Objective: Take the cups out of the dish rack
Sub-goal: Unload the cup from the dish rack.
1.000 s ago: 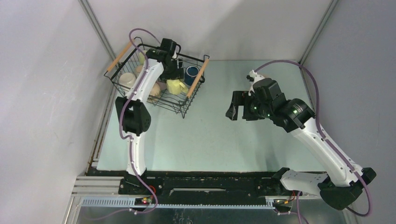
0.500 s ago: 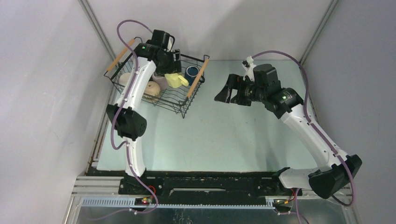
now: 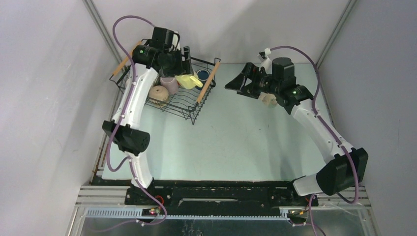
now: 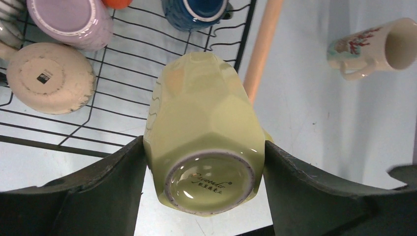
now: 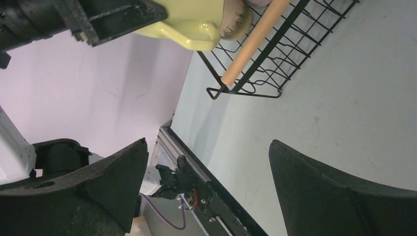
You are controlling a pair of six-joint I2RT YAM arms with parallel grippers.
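Observation:
My left gripper (image 3: 186,73) (image 4: 204,145) is shut on a pale yellow-green cup (image 3: 189,81) (image 4: 206,132), held bottom toward the wrist camera above the right side of the black wire dish rack (image 3: 189,103) (image 4: 123,54). A cream cup (image 3: 158,93) (image 4: 49,76), a mauve cup (image 3: 169,84) (image 4: 69,19) and a navy cup (image 3: 201,74) (image 4: 194,10) sit in the rack. My right gripper (image 3: 236,81) (image 5: 206,182) is open and empty in the air, right of the rack. The held cup (image 5: 192,22) and the rack (image 5: 295,34) show in the right wrist view.
A cream mug with a coloured pattern (image 3: 269,101) (image 4: 373,46) stands upright on the table under the right arm. The rack's right wooden handle (image 3: 207,81) (image 4: 263,44) (image 5: 255,42) lies just under the held cup. Grey walls stand close behind and left of the rack.
My left gripper has lifted the yellow-green cup up out of the rack. My right arm has swung back and left toward the rack, uncovering the patterned mug.

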